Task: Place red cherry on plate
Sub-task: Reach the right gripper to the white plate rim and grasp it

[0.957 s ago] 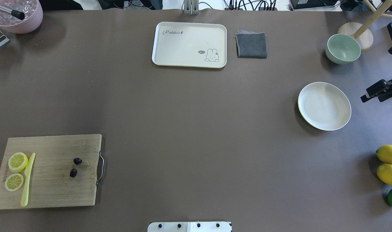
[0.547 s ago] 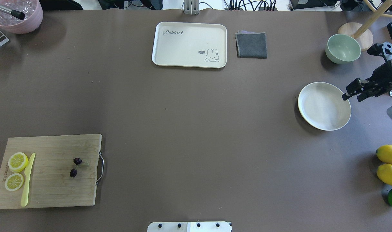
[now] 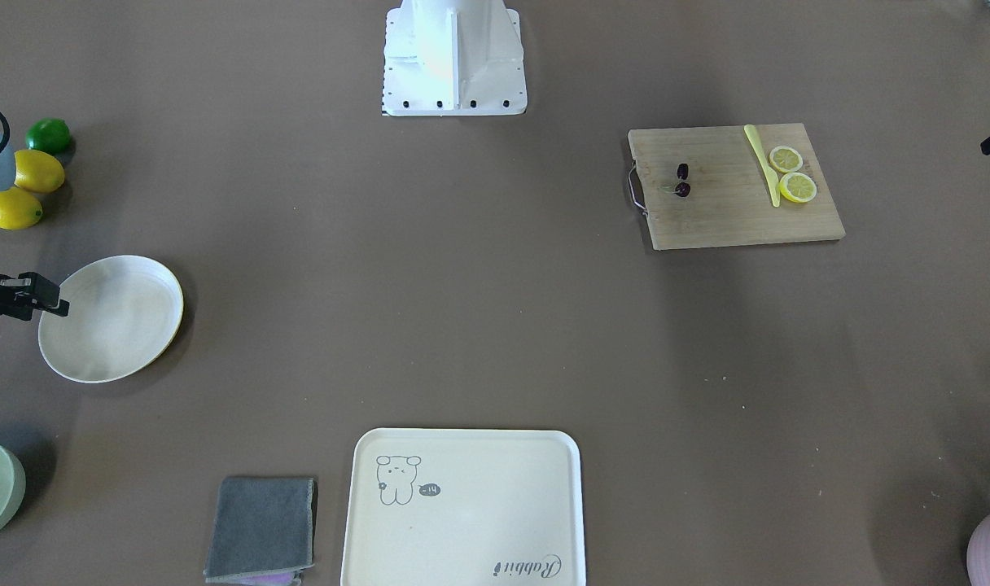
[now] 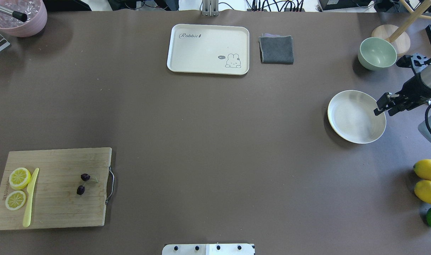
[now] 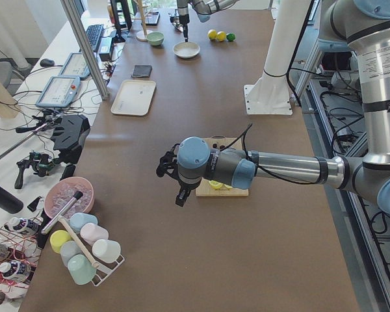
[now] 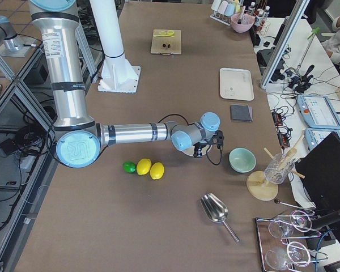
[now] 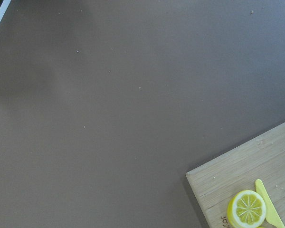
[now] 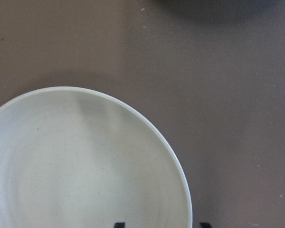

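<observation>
**Task items.** The cherry (image 4: 82, 183) lies on the board (image 4: 59, 212) at the near left of the table (image 4: 215, 141), closer to the board's handle end. It is well apart from the plate (image 4: 353, 122), which sits at the far right. The overhead and front views both show its two dark fruits. Two lemon slices (image 4: 20, 178) and a yellow knife (image 4: 30, 198) occupy the board's other end.

**Right arm.** The right gripper (image 4: 382, 110) hangs at the plate's outer rim. The overhead view gives its position only. The right wrist view adds two dark fingertips (image 8: 118, 224) at its bottom edge, one over the plate and one over bare table. The jaws are closing and hold nothing. The left-end view shows this gripper pointing down over the plate.

**Left arm.** The left gripper (image 5: 175, 188) appears as a sliver at the front view's edge. The left-end view shows it above the table near the board's lemon end. Its wrist view shows a board corner, one slice and part of the knife. Whether its jaws are released or clenched cannot be told.
</observation>
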Controlling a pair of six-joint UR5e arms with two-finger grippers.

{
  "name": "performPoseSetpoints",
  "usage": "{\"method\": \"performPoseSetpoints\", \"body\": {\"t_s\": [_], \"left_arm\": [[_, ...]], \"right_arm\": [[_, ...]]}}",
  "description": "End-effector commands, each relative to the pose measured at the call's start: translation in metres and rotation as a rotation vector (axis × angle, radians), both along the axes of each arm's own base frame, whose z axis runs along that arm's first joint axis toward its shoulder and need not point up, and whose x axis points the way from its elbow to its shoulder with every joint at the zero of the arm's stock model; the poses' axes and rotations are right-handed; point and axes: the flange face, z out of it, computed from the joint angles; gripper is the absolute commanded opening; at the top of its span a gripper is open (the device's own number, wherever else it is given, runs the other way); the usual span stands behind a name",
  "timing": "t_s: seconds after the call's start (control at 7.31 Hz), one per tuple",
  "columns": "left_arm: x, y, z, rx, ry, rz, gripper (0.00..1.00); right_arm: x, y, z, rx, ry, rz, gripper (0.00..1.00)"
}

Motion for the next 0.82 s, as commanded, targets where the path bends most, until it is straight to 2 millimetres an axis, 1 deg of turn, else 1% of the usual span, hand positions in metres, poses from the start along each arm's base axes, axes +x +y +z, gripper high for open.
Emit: {"method": "performPoseSetpoints", "body": {"t_s": [0.0,0.14,0.27,0.41,0.68], "left_arm": [[0.0,-0.001,0.0,-0.009,0.0,-0.008,0.98],[-0.001,-0.001,-0.003,-0.005,0.0,-0.009,0.98],[-0.001,-0.001,-0.004,-0.002,0.002,-0.009,0.98],[-0.001,-0.001,-0.005,-0.001,0.002,-0.01,0.98],[0.0,-0.002,-0.013,-0.024,0.01,-0.035,0.98]], "right_arm": [[-0.003,0.0,0.011,-0.001,0.029,-0.003,0.6],[-0.007,-0.002,0.019,-0.014,0.036,-0.009,0.42],[-0.008,-0.002,0.025,-0.006,0.027,-0.01,0.03],[-0.008,-0.002,0.034,-0.008,0.026,-0.009,0.0],[-0.011,-0.006,0.021,-0.009,-0.006,-0.014,0.0]]}}
